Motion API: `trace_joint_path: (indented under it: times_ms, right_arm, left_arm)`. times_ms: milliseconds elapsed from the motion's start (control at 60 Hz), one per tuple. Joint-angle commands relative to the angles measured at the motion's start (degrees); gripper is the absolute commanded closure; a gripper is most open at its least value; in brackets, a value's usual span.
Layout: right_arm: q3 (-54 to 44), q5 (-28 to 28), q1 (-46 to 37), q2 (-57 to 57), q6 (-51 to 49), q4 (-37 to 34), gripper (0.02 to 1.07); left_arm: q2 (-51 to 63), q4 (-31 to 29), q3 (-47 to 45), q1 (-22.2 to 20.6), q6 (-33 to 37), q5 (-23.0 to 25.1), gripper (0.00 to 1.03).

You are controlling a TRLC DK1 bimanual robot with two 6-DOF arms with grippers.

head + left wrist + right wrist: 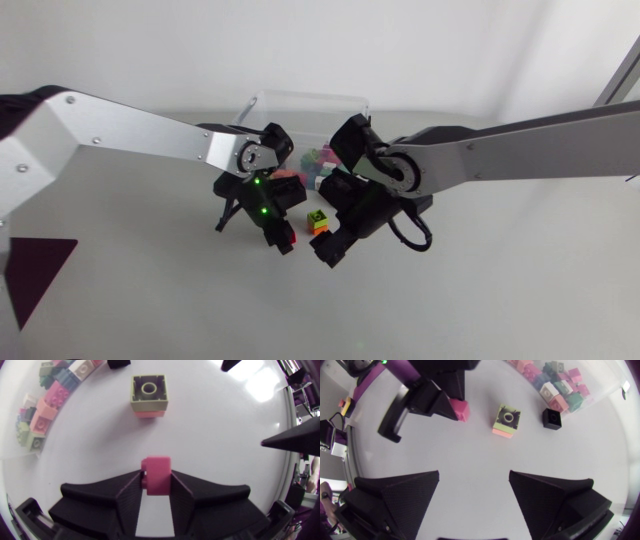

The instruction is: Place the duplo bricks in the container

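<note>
My left gripper (156, 480) is pinching a pink brick (157, 467), one finger pressed to each side of it. My right gripper (474, 477) is spread wide with only bare table (475, 455) between its wedges. From my left fingers the ground straight ahead at twelve o'clock is open as far as a green brick stacked on an orange one (149, 394), which stands apart from everything else. From my right fingers that same stack lies at about one o'clock, again with bare surface in between. A small black brick (551, 418) sits just beside the stack on its container side. My left gripper and its pink brick are off at eleven o'clock. Farthest away is the clear container (590, 397), at one to two o'clock from my right fingers and ten o'clock from my left, already holding a heap of pastel bricks (45, 400). The overhead camera shows what neither wrist does: both arms crossing in from the sides, the stack between the two grippers, and the container's rim (300, 97) at twelve o'clock from it near the table's far edge. It also shows a broad free stretch of table toward six o'clock. Only my left wrist shows both fingers meeting the pink brick (the overhead gives just a red speck at that tip).
</note>
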Motion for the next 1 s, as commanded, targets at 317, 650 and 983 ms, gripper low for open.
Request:
trace_joint_path:
  times_ms: [317, 650, 983]
  right_arm:
    - [14.7, 1.9, -0.6, 10.7, 4.6, -8.0, 0.06]
    - [21.4, 3.7, -2.3, 18.5, 6.0, -9.7, 0.07]
    - [31.5, 3.8, -2.6, 26.5, 6.0, -17.0, 0.13]
  left_arm:
    - [-20.0, 0.6, -5.3, 5.2, 0.0, 4.7, 0.76]
    - [-25.8, 13.0, -7.4, 9.5, -6.4, 6.5, 0.75]
    - [-26.3, 25.3, -6.9, 14.7, -14.2, 8.6, 0.75]
